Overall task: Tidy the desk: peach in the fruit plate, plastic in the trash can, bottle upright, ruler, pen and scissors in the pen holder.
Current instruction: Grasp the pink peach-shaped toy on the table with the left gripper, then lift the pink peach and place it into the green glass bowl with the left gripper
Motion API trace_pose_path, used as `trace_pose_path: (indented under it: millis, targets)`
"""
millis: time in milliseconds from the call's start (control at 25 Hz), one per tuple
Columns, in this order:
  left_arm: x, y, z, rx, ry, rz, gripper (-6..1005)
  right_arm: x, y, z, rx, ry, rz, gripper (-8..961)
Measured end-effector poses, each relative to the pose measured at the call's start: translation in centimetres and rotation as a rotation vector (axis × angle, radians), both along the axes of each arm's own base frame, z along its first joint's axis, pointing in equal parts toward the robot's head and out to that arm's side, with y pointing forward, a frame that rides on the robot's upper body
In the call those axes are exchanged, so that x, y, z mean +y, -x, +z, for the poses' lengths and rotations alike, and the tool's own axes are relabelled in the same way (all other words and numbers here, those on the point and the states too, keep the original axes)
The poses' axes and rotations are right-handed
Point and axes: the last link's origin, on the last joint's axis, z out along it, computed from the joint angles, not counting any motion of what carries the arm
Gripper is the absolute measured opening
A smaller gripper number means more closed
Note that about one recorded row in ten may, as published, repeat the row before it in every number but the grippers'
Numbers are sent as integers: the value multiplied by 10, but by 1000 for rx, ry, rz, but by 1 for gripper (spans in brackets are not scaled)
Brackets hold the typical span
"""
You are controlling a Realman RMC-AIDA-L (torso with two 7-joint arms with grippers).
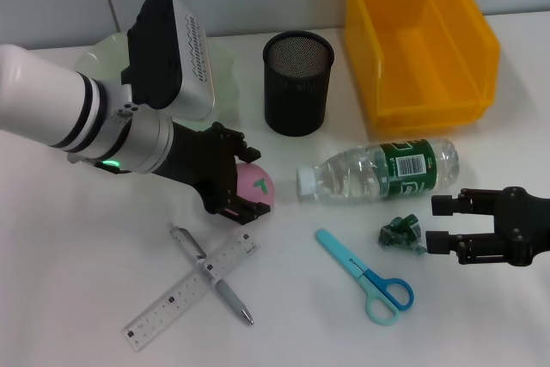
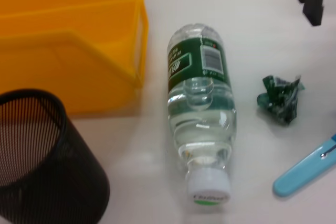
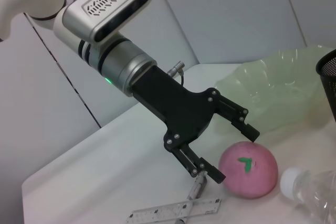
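My left gripper (image 1: 253,185) is open, its jaws straddling the pink peach (image 1: 258,185) on the table; in the right wrist view this gripper (image 3: 234,156) has one finger on each side of the peach (image 3: 248,169), not closed on it. My right gripper (image 1: 434,224) is open, just right of the crumpled green plastic (image 1: 401,235). The water bottle (image 1: 378,169) lies on its side. A ruler (image 1: 191,291) and a pen (image 1: 210,274) lie crossed at the front left. The blue scissors (image 1: 365,275) lie in front of the bottle.
The black mesh pen holder (image 1: 297,82) stands behind the peach. A yellow bin (image 1: 421,40) sits at the back right. The pale green fruit plate (image 1: 223,62) is partly hidden behind my left arm.
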Motion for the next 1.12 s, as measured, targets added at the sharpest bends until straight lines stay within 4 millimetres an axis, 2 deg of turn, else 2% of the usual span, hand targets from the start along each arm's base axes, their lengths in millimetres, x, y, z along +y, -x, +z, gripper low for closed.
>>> trace_pose_path:
  millis: [760, 1120]
  targets:
    - [2, 10, -11, 62, -51, 14, 738, 0, 2, -1, 5, 7, 10, 777]
    - [1, 9, -9, 49, -80, -3, 439, -1, 3, -1, 10, 9, 12, 778]
